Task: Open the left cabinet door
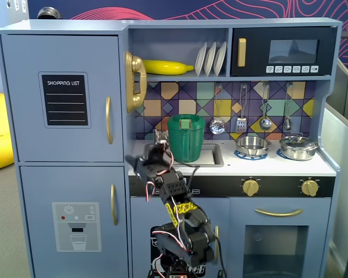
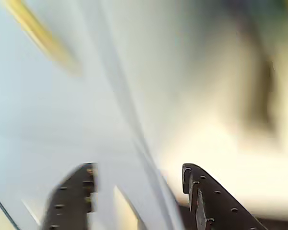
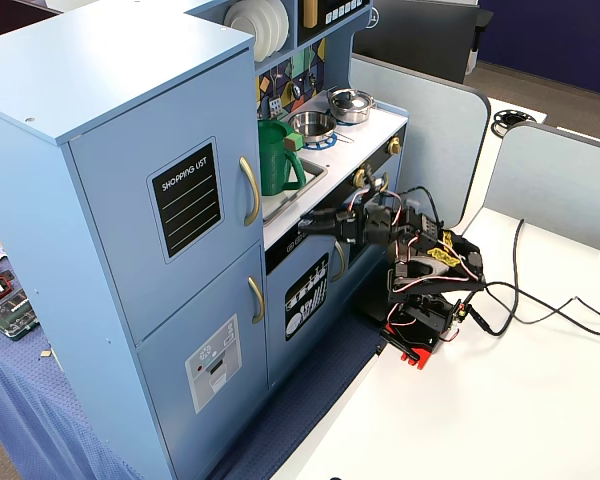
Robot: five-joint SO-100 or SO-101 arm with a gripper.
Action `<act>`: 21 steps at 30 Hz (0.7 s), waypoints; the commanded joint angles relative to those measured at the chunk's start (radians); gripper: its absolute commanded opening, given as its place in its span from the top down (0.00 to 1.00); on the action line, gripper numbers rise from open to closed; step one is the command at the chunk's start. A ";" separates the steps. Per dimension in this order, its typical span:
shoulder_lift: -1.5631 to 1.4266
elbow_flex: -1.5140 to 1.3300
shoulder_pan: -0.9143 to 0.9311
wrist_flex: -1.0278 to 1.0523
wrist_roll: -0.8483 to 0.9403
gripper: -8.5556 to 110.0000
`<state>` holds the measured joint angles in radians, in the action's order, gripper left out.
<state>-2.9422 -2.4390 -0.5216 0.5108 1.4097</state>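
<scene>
Blue-grey left cabinet door (image 1: 62, 98) sits shut at the cabinet's upper left in a fixed view, long axis upright, gold handle (image 1: 108, 120) vertical; fingers (image 2: 201, 196) spread apart, empty.

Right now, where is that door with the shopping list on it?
In both fixed views the left cabinet door is shut at the kitchen's upper left, above the dispenser door, its gold handle facing the green pitcher.

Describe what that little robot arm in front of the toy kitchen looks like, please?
The small black plastic arm is built from boxy motor blocks, with loose red, white and black wires looping along it, yellow-and-black labels on its middle links and a red clamp at its base. Its two-finger gripper has dark fingers dotted with small holes.
</scene>
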 commanded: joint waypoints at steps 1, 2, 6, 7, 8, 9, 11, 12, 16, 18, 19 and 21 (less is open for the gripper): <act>0.100 0.156 -0.046 -0.143 0.080 0.76; 0.127 0.173 -0.054 -0.170 0.109 0.76; 0.235 0.244 -0.092 -0.279 0.213 0.76; 0.262 0.265 -0.100 -0.298 0.225 0.76; 0.288 0.288 -0.103 -0.307 0.238 0.76; 0.316 0.314 -0.103 -0.307 0.247 0.76; 0.370 0.362 -0.100 -0.311 0.258 0.75; 0.396 0.379 -0.098 -0.322 0.264 0.74; 0.486 0.425 -0.109 -0.373 0.299 0.73; 0.531 0.453 -0.114 -0.391 0.296 0.74; 0.555 0.468 -0.114 -0.402 0.295 0.74; 0.600 0.491 -0.120 -0.433 0.298 0.74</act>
<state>-2.4022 -2.0494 -0.6213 0.1396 1.6920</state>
